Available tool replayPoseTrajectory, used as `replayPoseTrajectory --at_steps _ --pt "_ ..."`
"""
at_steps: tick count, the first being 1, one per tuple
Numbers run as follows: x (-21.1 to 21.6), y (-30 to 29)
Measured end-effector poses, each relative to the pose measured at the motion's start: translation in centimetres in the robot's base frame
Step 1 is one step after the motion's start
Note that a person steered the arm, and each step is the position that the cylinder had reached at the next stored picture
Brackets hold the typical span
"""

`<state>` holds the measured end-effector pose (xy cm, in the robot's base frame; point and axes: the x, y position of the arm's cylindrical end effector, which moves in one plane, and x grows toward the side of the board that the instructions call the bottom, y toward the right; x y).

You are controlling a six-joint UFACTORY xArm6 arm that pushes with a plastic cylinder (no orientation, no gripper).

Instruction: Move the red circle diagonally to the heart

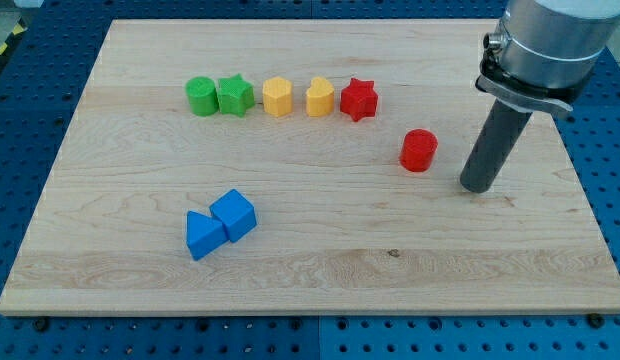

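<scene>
1. Wooden board (320,270) lies on a blue perforated bench (30,120); no containers on it, blocks sit loose on the wood
2. Row near the view's top, left to right: green circle (201,96) touching green star (235,96), then yellow hexagon (277,97), yellow heart (320,97) and red star (358,99), the last two touching or nearly so
3. Lower left: blue triangle (203,236) pressed against blue cube (234,214)
4. Red circle (418,151) stands alone, down and to the view's right of the red star and heart, apart from both
5. Arm enters from the view's top right; dark rod is upright, my tip (478,186) on the board just right of the red circle, a narrow gap between, not touching
6. No hand or jaws on this arm, so nothing is gripped
7. Arm's grey body is cut off by the frame's top; the yellow shapes are small, so hexagon and heart are best readings
</scene>
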<state>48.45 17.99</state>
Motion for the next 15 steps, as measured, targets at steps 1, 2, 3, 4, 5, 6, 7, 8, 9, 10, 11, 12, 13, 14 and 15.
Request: replayPoseTrajectory --at_steps 1,2,3,4,5,6,7,8,9,10,11,12,13,14,15 --pt "-1.2 0.1" --pt "-2.1 -1.3" --pt "-2.8 -4.2" --pt "-2.9 -7.5" --pt "-3.4 -10.5" --pt "-3.6 -10.7" --pt "-3.6 -8.6" --pt "-3.9 -6.7" --pt "-4.7 -7.0" --pt "-5.4 -8.2" --pt "-5.4 -9.6" --pt "-5.4 -11.2" --pt "-5.4 -13.1" --pt "-5.4 -14.8" --pt "-5.4 -16.3"
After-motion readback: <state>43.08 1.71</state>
